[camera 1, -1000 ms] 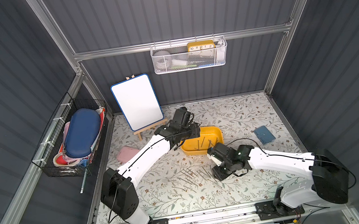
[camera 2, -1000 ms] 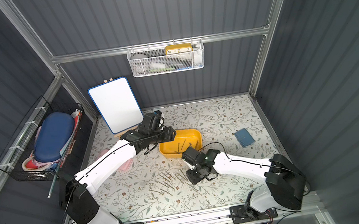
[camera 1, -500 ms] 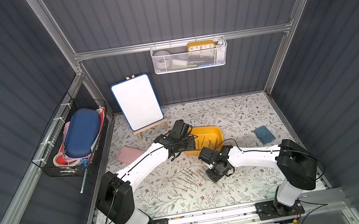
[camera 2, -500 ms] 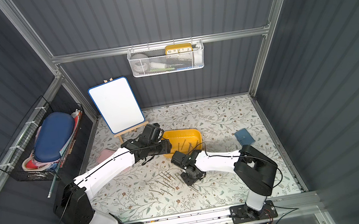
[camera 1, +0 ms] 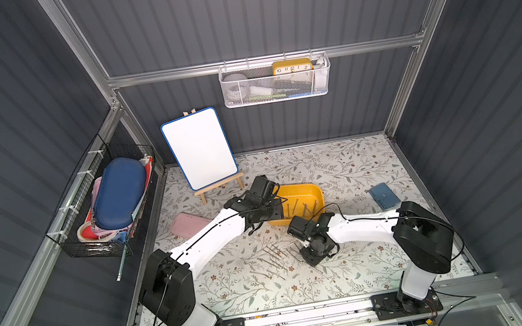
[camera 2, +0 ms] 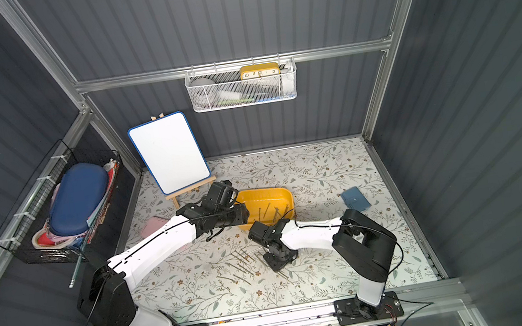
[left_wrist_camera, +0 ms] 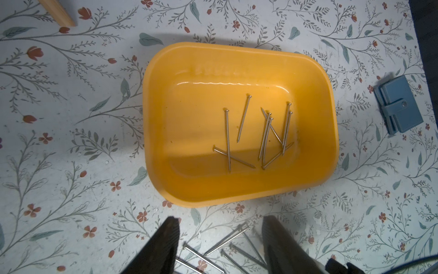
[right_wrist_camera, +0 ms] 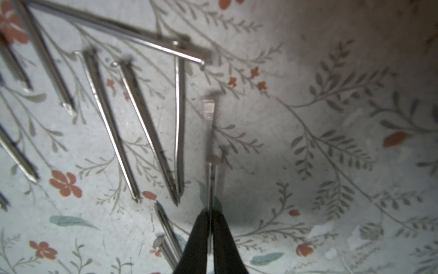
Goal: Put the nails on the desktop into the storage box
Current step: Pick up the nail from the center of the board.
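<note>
since a second ago the right gripper (right_wrist_camera: 210,214) has swung in toward the pile and pinched shut on one thin grey metal nail (right_wrist_camera: 211,187), low over the off-white, leaf-printed desktop (camera 1: 340,166), just in front of the shallow mustard-yellow plastic storage box (left_wrist_camera: 156,118). the left gripper (left_wrist_camera: 221,237) has drawn back from over the box to its near edge and hangs there with fingers spread, holding nothing. about ten nails (left_wrist_camera: 265,135) already lie in the box, bunched toward one end. a dozen or so loose nails (camera 1: 275,260) are scattered in front of the box, so i'd say the job is near halfway, with this nail yet to be carried over.
</note>
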You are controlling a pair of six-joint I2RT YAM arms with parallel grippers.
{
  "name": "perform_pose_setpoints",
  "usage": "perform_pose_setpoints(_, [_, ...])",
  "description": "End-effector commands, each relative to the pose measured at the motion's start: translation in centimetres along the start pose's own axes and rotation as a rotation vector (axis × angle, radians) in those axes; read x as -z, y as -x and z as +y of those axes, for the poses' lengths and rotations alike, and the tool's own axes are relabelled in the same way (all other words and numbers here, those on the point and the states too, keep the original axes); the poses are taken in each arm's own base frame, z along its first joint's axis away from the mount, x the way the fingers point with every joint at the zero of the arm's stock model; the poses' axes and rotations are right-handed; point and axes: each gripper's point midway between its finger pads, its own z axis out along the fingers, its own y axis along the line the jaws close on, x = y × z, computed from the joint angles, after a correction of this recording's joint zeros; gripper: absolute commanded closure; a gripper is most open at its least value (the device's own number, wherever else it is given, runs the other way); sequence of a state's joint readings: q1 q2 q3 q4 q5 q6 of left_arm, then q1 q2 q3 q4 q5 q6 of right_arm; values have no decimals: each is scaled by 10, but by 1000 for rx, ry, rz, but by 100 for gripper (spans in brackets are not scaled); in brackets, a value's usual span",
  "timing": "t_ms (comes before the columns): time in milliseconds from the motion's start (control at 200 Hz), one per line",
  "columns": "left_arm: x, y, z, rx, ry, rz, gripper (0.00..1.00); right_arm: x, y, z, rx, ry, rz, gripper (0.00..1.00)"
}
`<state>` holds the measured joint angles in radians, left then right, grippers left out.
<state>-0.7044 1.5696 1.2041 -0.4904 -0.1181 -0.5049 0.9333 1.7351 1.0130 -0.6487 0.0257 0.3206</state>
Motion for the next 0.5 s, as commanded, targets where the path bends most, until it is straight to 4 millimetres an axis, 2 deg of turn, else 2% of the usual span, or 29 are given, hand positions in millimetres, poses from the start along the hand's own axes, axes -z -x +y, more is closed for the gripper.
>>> perform_pose_setpoints(0, [-3, -2, 8, 6, 22, 1, 39, -14, -16, -8, 4, -45, 68, 98])
perform_pose_setpoints(220, [-4, -1, 9, 3, 27, 2, 39, 1, -7, -10, 15, -51, 28, 100])
perform_pose_setpoints(495, [-7, -2, 12, -2, 32, 3, 40, 35, 3, -14, -3, 32, -39, 100])
